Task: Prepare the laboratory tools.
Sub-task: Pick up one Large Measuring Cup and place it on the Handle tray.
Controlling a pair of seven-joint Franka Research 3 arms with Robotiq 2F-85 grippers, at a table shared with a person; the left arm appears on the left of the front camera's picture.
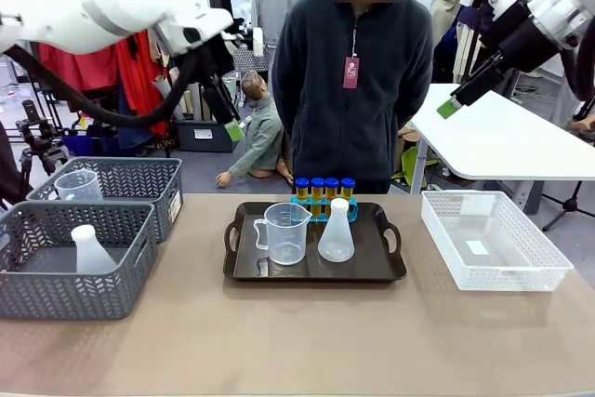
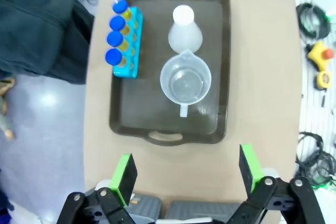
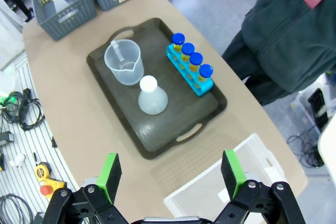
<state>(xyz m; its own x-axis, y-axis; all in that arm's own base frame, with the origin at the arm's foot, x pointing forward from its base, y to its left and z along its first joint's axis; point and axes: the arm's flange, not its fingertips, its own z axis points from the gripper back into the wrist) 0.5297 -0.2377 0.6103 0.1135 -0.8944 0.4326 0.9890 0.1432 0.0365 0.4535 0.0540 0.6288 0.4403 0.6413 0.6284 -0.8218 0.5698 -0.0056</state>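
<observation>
We are looking across a tan worktop (image 1: 297, 341) toward a person in a dark fleece standing at its far edge. On the dark tray (image 1: 244, 267) at the worktop's middle, the test tubes (image 1: 323, 190) are standing in a blue rack (image 2: 132, 45) along the far side, with the conical flask (image 1: 336, 231) and the measuring beaker (image 1: 284, 232) just in front. We are judging the flask and beaker to be light, stiff, slick plastic; the beaker's handle and the flask's neck are offering the surest holds. The capped tubes are looking small and easily tipped. The left gripper (image 2: 186, 174) and right gripper (image 3: 171, 174) are hanging high above, fingers spread wide, holding nothing.
</observation>
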